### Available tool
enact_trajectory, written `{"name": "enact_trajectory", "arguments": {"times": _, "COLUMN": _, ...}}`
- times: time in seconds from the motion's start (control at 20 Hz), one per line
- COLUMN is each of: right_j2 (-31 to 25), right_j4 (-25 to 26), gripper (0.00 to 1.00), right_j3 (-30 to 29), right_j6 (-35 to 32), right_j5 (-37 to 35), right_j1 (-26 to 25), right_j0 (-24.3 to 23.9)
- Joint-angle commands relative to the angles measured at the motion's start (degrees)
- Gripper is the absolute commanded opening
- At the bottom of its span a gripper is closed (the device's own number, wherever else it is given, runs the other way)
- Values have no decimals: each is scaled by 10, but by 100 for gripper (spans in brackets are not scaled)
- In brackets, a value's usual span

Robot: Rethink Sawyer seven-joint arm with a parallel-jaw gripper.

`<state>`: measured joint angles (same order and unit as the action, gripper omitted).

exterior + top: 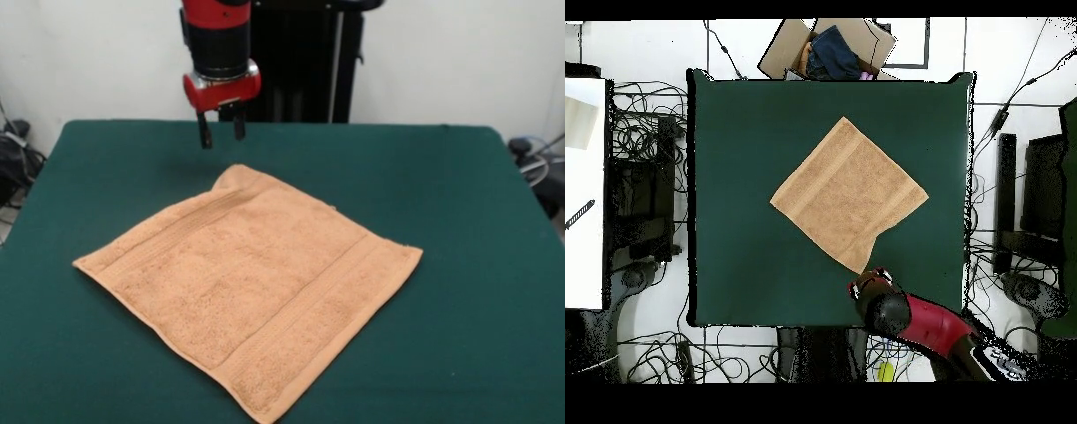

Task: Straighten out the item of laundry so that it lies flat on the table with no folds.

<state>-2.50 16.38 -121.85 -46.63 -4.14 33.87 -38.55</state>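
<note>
The towel [252, 296] lies spread diagonally mid-desk [477, 177], nearly flat; its far corner shows a slight curl. The hand [221, 131] hovers above that corner, fingers parted, empty. Advised: descend squarely, pinch only the curled corner, draw outward low.

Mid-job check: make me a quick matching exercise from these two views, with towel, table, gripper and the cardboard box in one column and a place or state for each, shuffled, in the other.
Things:
1. towel
2. table
3. gripper
4. cardboard box

States or places:
A. off the table's edge, holding dark cloth
B. spread almost flat, one corner slightly rumpled
C. above the towel's rumpled corner, fingers apart and empty
D. dark green, bearing the towel

Pairs: 1-B, 2-D, 3-C, 4-A
</note>
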Motion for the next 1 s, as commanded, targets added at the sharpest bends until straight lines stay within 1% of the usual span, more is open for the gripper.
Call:
{"name": "enact_trajectory", "arguments": {"times": 0.05, "right_j2": -57, "right_j4": -11, "gripper": 100, "right_j3": -8, "right_j6": -120, "right_j5": -23, "right_j1": -2, "right_j0": -7}}
{"name": "enact_trajectory", "arguments": {"times": 0.2, "right_j2": -79, "right_j4": -36, "gripper": 100, "right_j3": -2, "right_j6": -128, "right_j5": -48, "right_j1": 4, "right_j0": -7}}
{"name": "enact_trajectory", "arguments": {"times": 0.45, "right_j2": -118, "right_j4": -54, "gripper": 100, "right_j3": -3, "right_j6": -136, "right_j5": -47, "right_j1": 12, "right_j0": -26}}
{"name": "enact_trajectory", "arguments": {"times": 0.7, "right_j2": -130, "right_j4": -46, "gripper": 100, "right_j3": -12, "right_j6": -140, "right_j5": -3, "right_j1": 4, "right_j0": -42}}
{"name": "enact_trajectory", "arguments": {"times": 1.0, "right_j2": -135, "right_j4": -41, "gripper": 100, "right_j3": -17, "right_j6": -146, "right_j5": 12, "right_j1": 4, "right_j0": -50}}
